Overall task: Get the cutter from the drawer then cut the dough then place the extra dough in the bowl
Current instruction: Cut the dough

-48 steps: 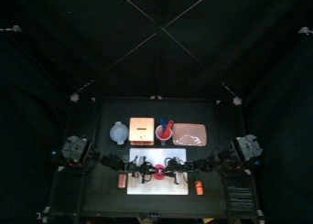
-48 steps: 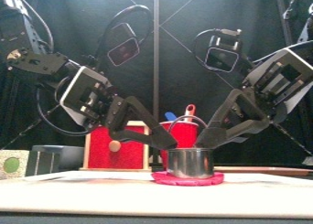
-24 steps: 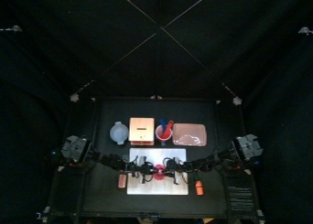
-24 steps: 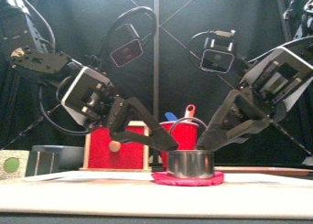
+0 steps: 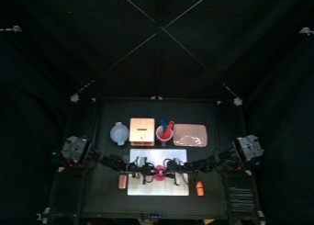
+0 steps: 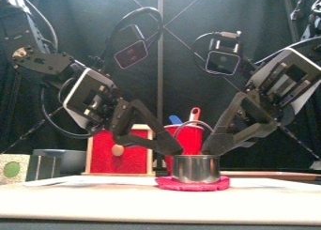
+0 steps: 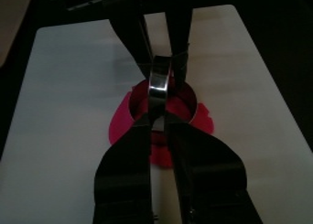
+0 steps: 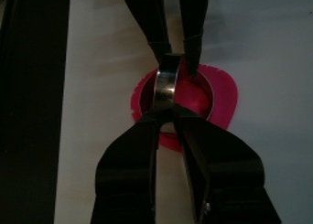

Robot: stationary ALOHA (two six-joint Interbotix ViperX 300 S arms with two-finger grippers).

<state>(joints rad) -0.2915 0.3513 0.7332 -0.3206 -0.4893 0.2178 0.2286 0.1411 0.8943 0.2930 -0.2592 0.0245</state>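
Now both claws pinch the cutter (image 6: 192, 167) — left gripper (image 7: 160, 116) on one side of its rim, right gripper (image 8: 171, 112) on the opposite. It stands on the pink dough (image 6: 192, 184), mid white cutting board (image 7: 73, 90).

No words, numbers or brand marks can be read in any view. At the left edge of the front view a small pale green square (image 6: 11, 166) stands on the table and bears a round green dot. The metal wall of the cutter (image 6: 192, 167), seen close in both wrist views, shows only glare and no legible stamp.
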